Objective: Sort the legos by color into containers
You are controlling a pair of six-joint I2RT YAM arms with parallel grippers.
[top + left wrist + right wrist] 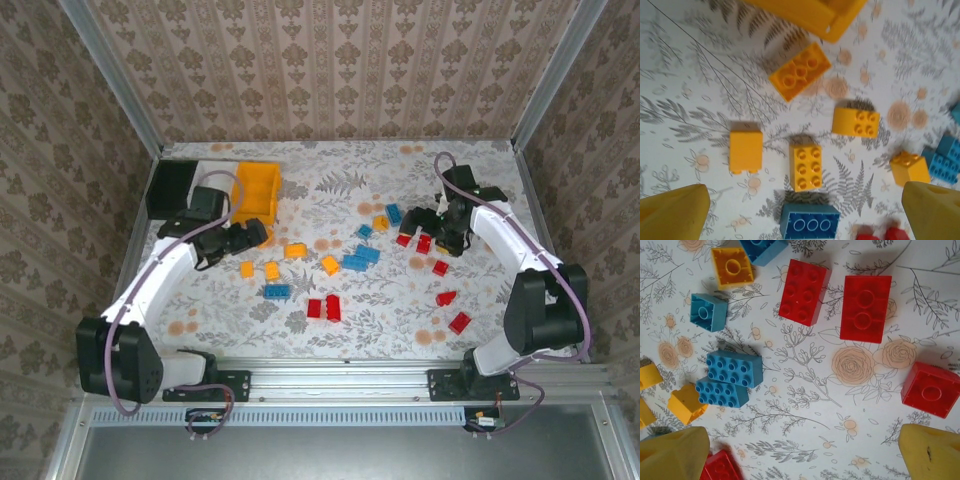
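**Figure.** Overhead and wrist views of a two-arm rig during the sorting of legos by colour.

The legos (330, 264) are seen scattered across the middle and right of the floral worktop (400, 330). Yellow ones lie towards the left, blue ones in the centre, and red ones to the right and near. The three containers are grouped at the far left corner:
- a black bin (170, 188);
- a white bin (215, 168), partly hidden behind the left arm;
- an orange-yellow bin (257, 190).

The left claw (250, 237) is held just near of the orange-yellow bin, above the yellow bricks. Its fingers (675, 212) are spread wide, and nothing is held between them. The right claw (440, 235) is poised over the red cluster at the far right. It is likewise spread and unloaded, as shown by its fingertips (932, 452).

Sorting is judged to be at an early stage, since most bricks lie on the worktop. Three hazards may be expected.
- **Wrong colour carried:** in the left wrist view a yellow six-stud brick (805, 167) lies just beside a blue brick (810, 223). Both could be trapped by a wide closure, and a wrong colour carried to a bin.
- **Neighbour disturbed:** in the right wrist view two red bricks (804, 291) lie side by side. One may be nudged or tipped when the other is gripped.
- **Arm contact:** the containers stand well apart from the right arm. A crossing of the arms, and contact between them, is therefore a risk during delivery.
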